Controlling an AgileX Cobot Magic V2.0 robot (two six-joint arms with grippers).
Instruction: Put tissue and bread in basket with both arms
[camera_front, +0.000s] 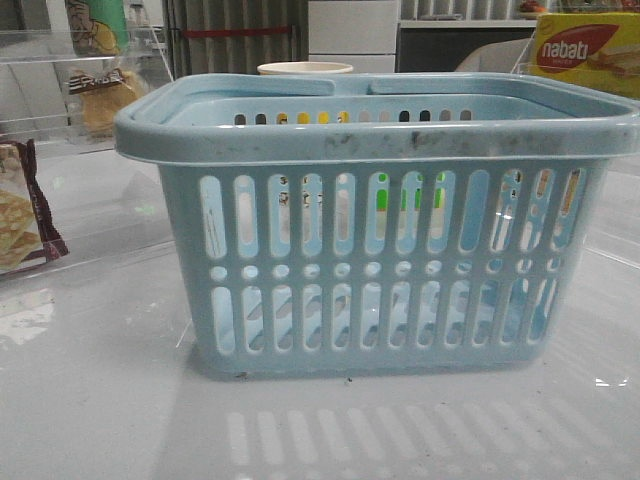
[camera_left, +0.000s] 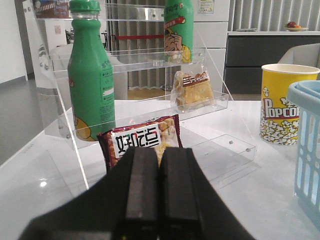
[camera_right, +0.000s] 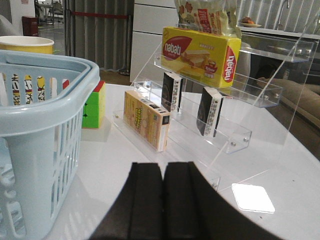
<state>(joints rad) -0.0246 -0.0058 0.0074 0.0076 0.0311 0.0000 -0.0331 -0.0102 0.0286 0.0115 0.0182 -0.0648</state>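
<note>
The light-blue basket (camera_front: 380, 270) stands mid-table; it also shows in the left wrist view (camera_left: 307, 150) and the right wrist view (camera_right: 35, 125). The bread (camera_left: 192, 92), golden-brown in a clear wrapper with a dark label, lies on a clear shelf on the left, and shows in the front view too (camera_front: 100, 95). Two small black tissue packets (camera_right: 170, 91) (camera_right: 210, 111) stand on edge on the clear right-hand shelf. My left gripper (camera_left: 159, 155) is shut and empty, low over the table short of the left shelf. My right gripper (camera_right: 163, 167) is shut and empty, beside the basket. Neither shows in the front view.
A dark-edged cracker packet (camera_left: 142, 142) leans at the foot of the left shelf by a green bottle (camera_left: 90, 75). A yellow popcorn cup (camera_left: 282, 105) stands behind the basket. The right shelf holds a yellow Nabati box (camera_right: 200, 52) and a pale box (camera_right: 146, 119); a colour cube (camera_right: 95, 105) lies nearby.
</note>
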